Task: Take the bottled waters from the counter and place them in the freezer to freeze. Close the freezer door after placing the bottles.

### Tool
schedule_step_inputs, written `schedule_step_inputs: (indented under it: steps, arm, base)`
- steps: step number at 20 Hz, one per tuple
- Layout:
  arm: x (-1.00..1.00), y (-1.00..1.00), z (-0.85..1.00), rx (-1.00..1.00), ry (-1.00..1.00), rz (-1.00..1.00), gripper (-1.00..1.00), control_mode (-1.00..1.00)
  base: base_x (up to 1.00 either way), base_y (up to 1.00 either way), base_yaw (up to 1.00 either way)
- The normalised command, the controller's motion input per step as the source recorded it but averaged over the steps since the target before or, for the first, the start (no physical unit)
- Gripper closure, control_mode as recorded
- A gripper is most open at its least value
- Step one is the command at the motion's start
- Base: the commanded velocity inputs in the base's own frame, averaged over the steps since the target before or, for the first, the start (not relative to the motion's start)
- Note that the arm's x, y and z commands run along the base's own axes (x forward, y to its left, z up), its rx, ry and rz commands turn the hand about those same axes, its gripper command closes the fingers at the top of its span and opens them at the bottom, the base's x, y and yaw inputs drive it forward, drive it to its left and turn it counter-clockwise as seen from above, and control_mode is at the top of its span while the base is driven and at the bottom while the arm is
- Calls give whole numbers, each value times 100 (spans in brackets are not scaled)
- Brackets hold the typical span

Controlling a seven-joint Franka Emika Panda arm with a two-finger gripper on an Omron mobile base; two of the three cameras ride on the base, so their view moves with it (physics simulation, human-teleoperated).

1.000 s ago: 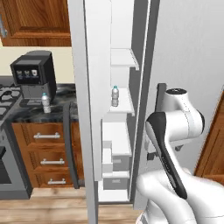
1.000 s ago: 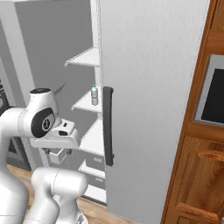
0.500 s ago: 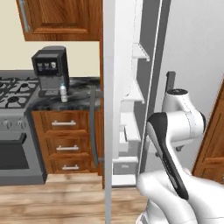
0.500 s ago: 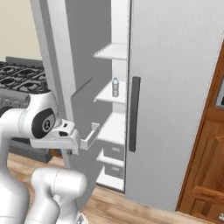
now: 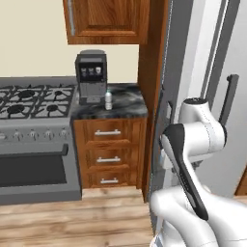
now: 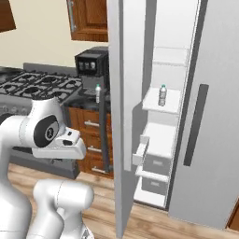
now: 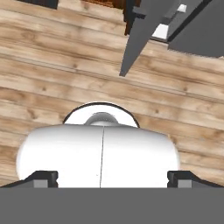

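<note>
Gripper [image 7: 112,178] jaws are spread wide and empty, aimed at the floor; 1 bottle [image 6: 162,94] is shelved in the freezer [image 6: 163,140], 1 bottle [image 5: 108,100] is left on the counter [image 5: 125,96].

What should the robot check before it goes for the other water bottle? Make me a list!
1. One bottle stands upright on a freezer shelf: ok.
2. Second bottle waits upright on the counter, by the coffee machine: ok.
3. Gripper open, holding nothing: ok.
4. Freezer door open for the next bottle: ok.
5. Task finished: not ok, one bottle left, door not closed.
</note>
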Motion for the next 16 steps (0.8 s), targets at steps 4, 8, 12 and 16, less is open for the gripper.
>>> schedule_step_inputs:
  steps: [4, 8, 12, 16]
  arm:
    - [0, 0, 0, 0, 0, 0, -100, 100]
    - [0, 0, 0, 0, 0, 0, -100, 100]
    - [0, 0, 0, 0, 0, 0, -100, 100]
    - [0, 0, 0, 0, 0, 0, -100, 100]
  base:
    - [0, 100, -21]
    - [11, 99, -26]
    - [49, 86, -33]
    - [52, 64, -42]
